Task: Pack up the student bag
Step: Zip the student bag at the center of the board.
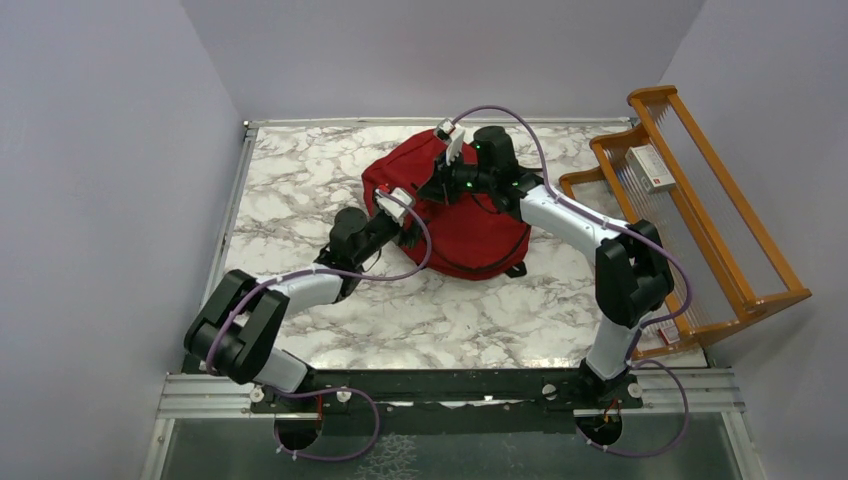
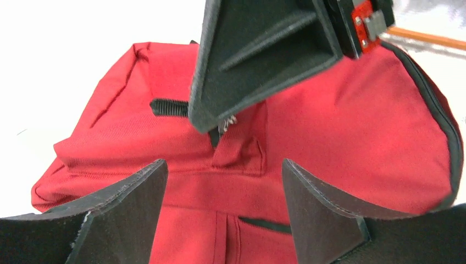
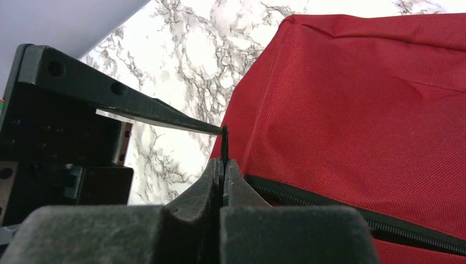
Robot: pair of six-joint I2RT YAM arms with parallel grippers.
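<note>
Two grippers meet over the student bag (image 1: 480, 240), which lies flat on the marble table (image 1: 300, 190), past the middle and a little toward the far edge. The left gripper (image 1: 408, 236) sits at the bag's left edge; in the left wrist view its jaws stand wide apart above the red fabric, with nothing between them (image 2: 224, 165). Whether its fingertips touch the cloth cannot be told. The right gripper (image 1: 438, 190) reaches in from the right over the bag's top, close to the left one. Its jaws are pressed together on a thin black zipper pull (image 3: 223, 144) that sticks up between the pads. The black zipper (image 3: 384, 223) runs away from there along the red side panel. A wooden rack (image 1: 700, 230) stands at the table's right edge, well apart from the bag.
</note>
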